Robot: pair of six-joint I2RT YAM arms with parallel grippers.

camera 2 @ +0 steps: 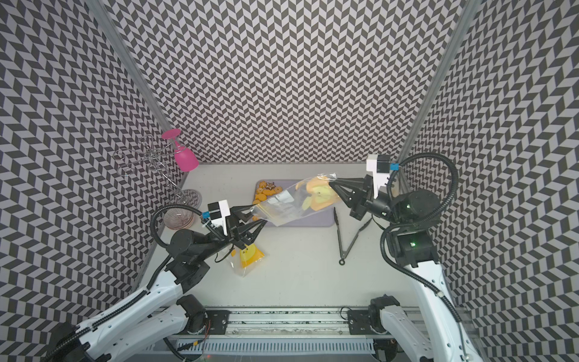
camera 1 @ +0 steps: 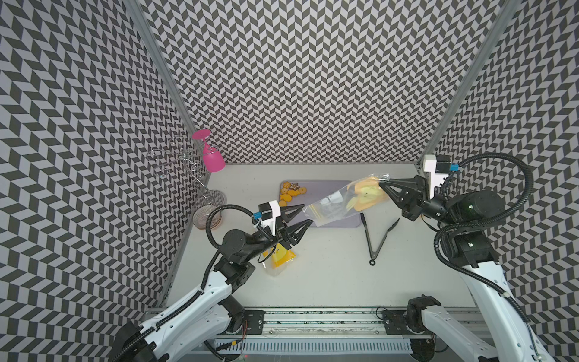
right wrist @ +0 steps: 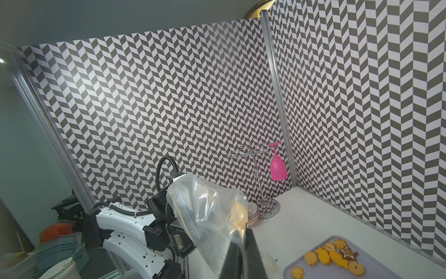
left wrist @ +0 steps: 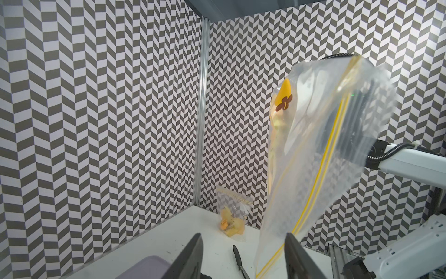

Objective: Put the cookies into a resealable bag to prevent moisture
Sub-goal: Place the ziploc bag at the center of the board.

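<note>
Several orange-yellow cookies [camera 1: 289, 192] [right wrist: 330, 257] lie at the left end of a grey-purple tray [camera 1: 319, 188]. A clear resealable bag [camera 1: 338, 203] [left wrist: 325, 145] with a yellow chick print and yellow zip lines hangs stretched above the tray. My right gripper [camera 1: 380, 183] [right wrist: 242, 233] is shut on its far right end. My left gripper [camera 1: 307, 214] [left wrist: 243, 238] stands open at the bag's zip end. That end hangs between the jaws, close by one finger and not pinched. No cookie shows inside this bag.
Black tongs [camera 1: 372, 232] lie open right of the tray. Another chick-print bag [camera 1: 280, 257] lies under my left arm. A small bag [left wrist: 233, 217] with yellow pieces leans on a wall. A pink glass [camera 1: 211, 156] hangs on a wire rack, with a striped bowl [camera 1: 206, 217] beside it.
</note>
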